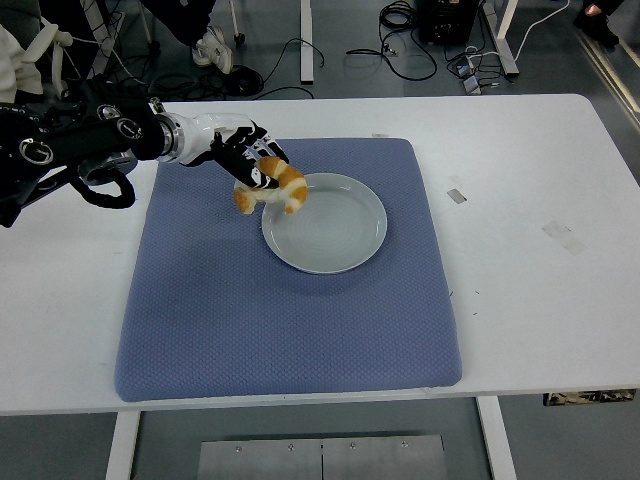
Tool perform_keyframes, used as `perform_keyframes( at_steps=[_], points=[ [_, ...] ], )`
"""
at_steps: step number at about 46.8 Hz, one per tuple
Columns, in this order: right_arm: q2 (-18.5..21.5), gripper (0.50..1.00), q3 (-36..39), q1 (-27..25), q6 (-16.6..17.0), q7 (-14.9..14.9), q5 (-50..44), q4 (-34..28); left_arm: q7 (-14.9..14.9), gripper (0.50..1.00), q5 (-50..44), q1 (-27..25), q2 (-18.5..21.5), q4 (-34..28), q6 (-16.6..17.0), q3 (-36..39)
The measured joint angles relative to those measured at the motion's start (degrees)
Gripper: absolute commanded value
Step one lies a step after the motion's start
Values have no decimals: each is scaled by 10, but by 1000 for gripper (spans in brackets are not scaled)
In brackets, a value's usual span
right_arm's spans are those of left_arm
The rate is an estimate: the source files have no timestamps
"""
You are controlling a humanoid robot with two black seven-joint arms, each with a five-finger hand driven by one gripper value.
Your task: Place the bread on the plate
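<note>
So the left robot hand (243, 157) comes in from the left edge with its fingers wrapped around the bread (272, 186), a curved golden croissant-looking piece with a browner crust on one end. The bread is up off the surface, hanging right over the left rim of the plate (352, 243), partly over the mat and partly over the plate's edge. The plate itself is a plain pale grey-white round one and there's nothing in it. It sits on a blue quilted mat (280, 330), toward the mat's upper middle. The mat covers most of the middle of the white counter (540, 300), which has a couple of little tape scraps (456, 195) on the right side. Behind the counter it's a grey floor with a bunch of black cables (400, 50) snaking around, some white table legs, and a person's shoe (216, 48) up near the top left. The right arm isn't showing anywhere.
</note>
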Motion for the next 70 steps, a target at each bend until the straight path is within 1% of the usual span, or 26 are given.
perform_keyframes(
  at_steps=[10,33,70],
  points=[
    [0,1000,0,0,0,0,0,0,0,500,0,0,-24,6,8,1],
    [0,1000,0,0,0,0,0,0,6,500,1,7,-62,16,24,8],
    [0,1000,0,0,0,0,0,0,7,500,2,21,-70,20,28,12]
  ],
)
